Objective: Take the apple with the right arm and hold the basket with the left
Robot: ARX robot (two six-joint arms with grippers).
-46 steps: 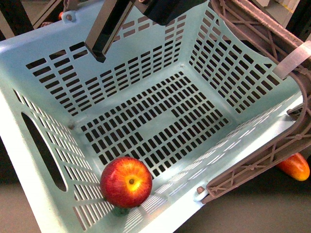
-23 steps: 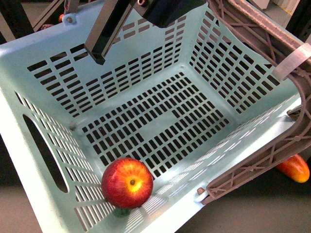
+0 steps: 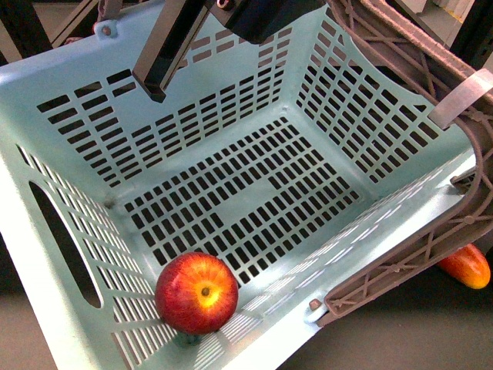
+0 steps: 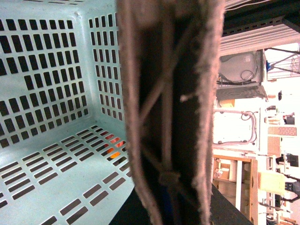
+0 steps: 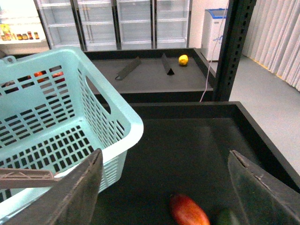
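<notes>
The pale mint-blue basket (image 3: 46, 254) fills the front view, tilted, with its brown lattice handle (image 3: 431, 231) along the right side. The red apple (image 3: 196, 293) lies inside it, in the near left corner of the slotted floor. My left gripper (image 4: 171, 199) is shut on the basket's handle (image 4: 164, 93), which fills the left wrist view and hides the jaws. My right gripper (image 5: 168, 187) is open and empty over the dark shelf, beside the basket's rim (image 5: 117, 117). A dark arm part with one finger (image 3: 158, 58) hangs over the basket's far wall.
An elongated red-to-orange fruit (image 3: 466, 266) lies on the dark shelf outside the basket; it also shows between my right fingers (image 5: 187, 211), next to a green thing (image 5: 227, 218). A black upright post (image 5: 234, 47) stands beyond. A yellow fruit (image 5: 183, 59) sits on a farther shelf.
The basket has shifted slightly in view, and the apple has moved a little toward the near left corner. The dark arm part above has barely moved.
</notes>
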